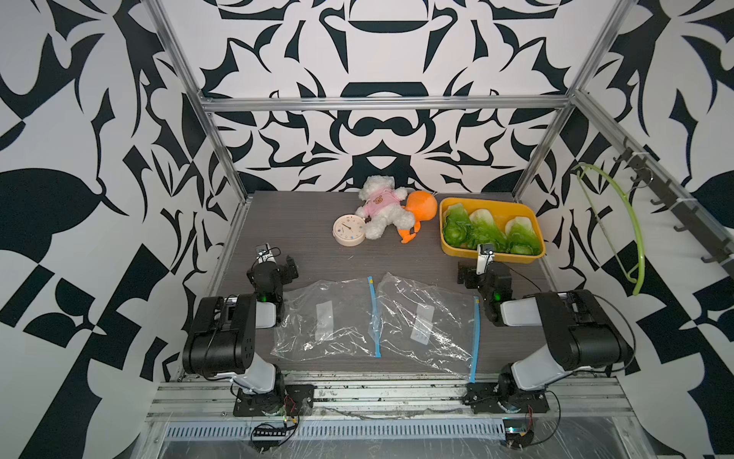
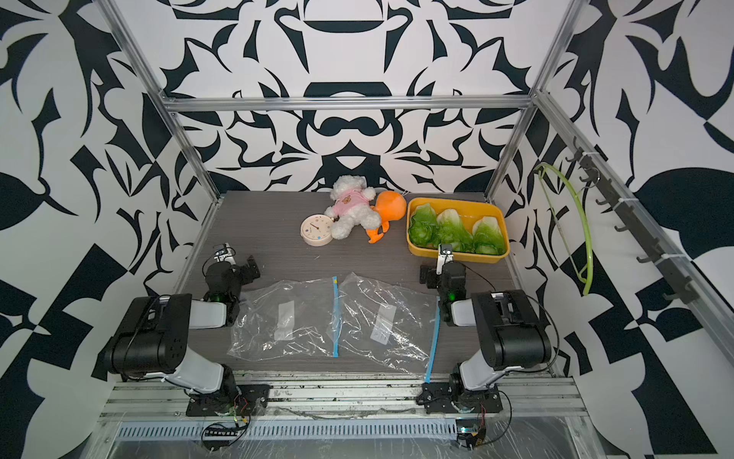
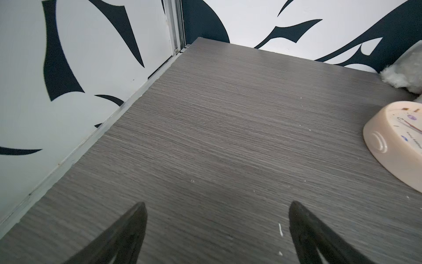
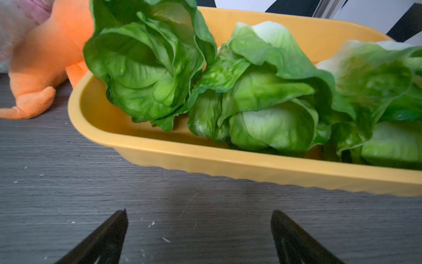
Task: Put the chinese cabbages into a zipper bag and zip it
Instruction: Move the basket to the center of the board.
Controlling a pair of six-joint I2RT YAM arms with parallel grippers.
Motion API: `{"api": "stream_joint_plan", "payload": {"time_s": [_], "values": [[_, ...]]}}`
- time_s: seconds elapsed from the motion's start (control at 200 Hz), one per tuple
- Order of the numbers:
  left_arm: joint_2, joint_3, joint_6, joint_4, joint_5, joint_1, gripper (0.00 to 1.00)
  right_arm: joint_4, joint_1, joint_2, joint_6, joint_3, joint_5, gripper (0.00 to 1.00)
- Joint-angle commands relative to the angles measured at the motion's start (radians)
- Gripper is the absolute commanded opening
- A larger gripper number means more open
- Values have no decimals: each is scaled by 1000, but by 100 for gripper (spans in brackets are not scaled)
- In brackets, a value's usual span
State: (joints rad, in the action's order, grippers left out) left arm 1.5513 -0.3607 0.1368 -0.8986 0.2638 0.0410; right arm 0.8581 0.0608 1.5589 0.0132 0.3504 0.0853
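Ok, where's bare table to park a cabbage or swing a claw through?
Free: the table at far left, bordered by side wall, back wall and clock; also the strip between the white bear and the left bag and right bag. Crowded: bags cover the near middle; the yellow tray of cabbages fills the far right.

Cabbages [image 1: 488, 228] side by side in tray [image 1: 512, 257], back right; bags [image 1: 325, 318] flat, front centre; toys [image 1: 381, 210], clock [image 1: 349, 230] back centre.
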Motion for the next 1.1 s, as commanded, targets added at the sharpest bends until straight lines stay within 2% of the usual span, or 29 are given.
{"api": "stream_joint_plan", "payload": {"time_s": [0.0,1.095], "values": [[-8,-11,-6,-3,-14,3,99,28,5,-14,-14,9,-7,100],[-15,-8,-9,-5,-23,3,99,39,5,-20,-15,2,-10,99]]}}
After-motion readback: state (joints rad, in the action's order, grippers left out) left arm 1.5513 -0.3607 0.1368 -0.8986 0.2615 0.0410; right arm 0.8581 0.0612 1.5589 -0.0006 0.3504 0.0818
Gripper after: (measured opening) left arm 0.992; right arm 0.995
